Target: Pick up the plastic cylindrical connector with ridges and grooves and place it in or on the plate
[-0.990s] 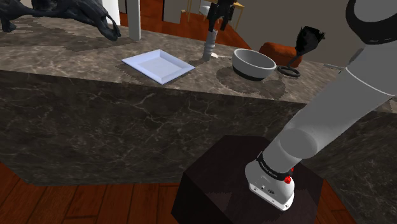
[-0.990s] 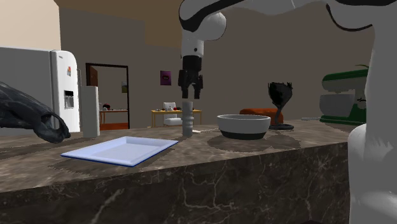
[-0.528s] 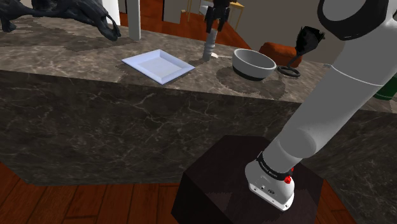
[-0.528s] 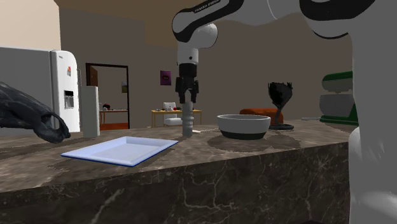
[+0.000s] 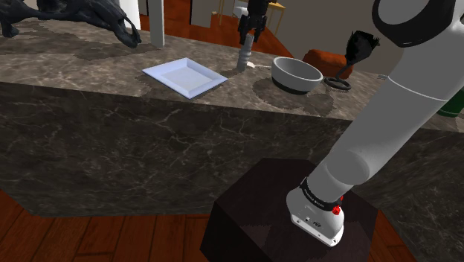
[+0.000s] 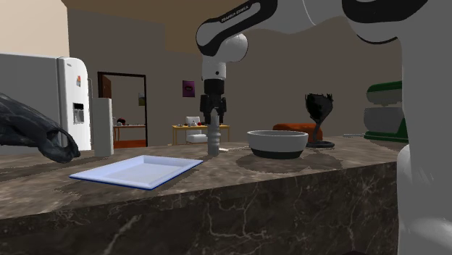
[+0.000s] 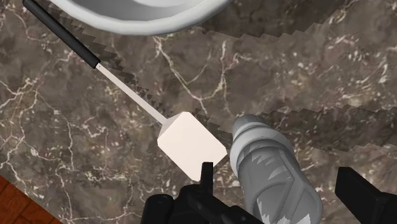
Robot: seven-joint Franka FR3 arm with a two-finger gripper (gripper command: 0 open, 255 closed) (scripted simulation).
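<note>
You have the pincer (image 6: pixel 214 120) pointing straight down over the grey ridged connector (image 6: pixel 214 141), which stands upright on the dark marble tabletop (image 5: pixel 89 67). In the wrist view the two fingers (image 7: pixel 366 194) stand apart, one on each side of the connector's upper end, with a gap showing on both sides, so they clasp nothing. From the second exterior view the fingertips sit about level with the connector's top. In the shoulder view the connector is toward the far edge of the tabletop, between the pale flat plate (image 5: pixel 184 77) on its left and the grey bowl (image 5: pixel 296 73) on its right. It is apart from both, and the plate lies nearer the stand (image 5: pixel 275 216) than the connector does. A white spatula (image 7: pixel 191 145) with a thin black handle lies flat just beside the connector's foot, its handle running off toward the bowl. Past the bowl, on the shoulder view's right, a black goblet-like thing stands on the tabletop, and at the far left crouches a black dragon-like figure (image 5: pixel 89 15). The second exterior view also gives you a white fridge (image 6: pixel 72 101) at its left and a green appliance (image 6: pixel 391 109) at its right.
</note>
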